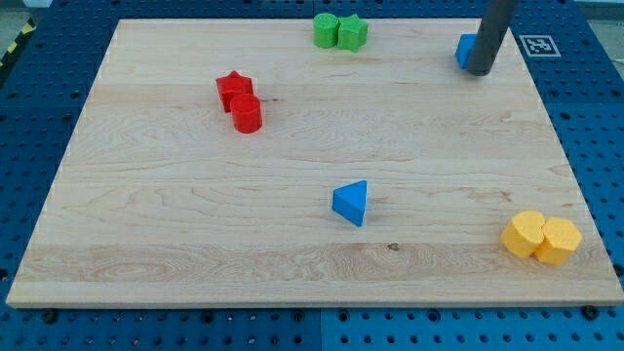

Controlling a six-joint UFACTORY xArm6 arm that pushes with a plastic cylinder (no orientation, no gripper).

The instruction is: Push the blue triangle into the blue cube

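The blue triangle (pixel 351 203) lies on the wooden board (pixel 175 224) a little below the board's middle. The blue cube (pixel 465 50) sits near the view's top right, mostly hidden behind my rod. My tip (pixel 480 71) rests on the board just in front of the cube, far up and to the right of the blue triangle.
A red star-shaped block (pixel 233 89) touches a red cylinder (pixel 247 114) at the upper left. Two green blocks (pixel 339 31) sit together at the top edge. Two yellow blocks (pixel 541 237) sit together at the bottom right corner.
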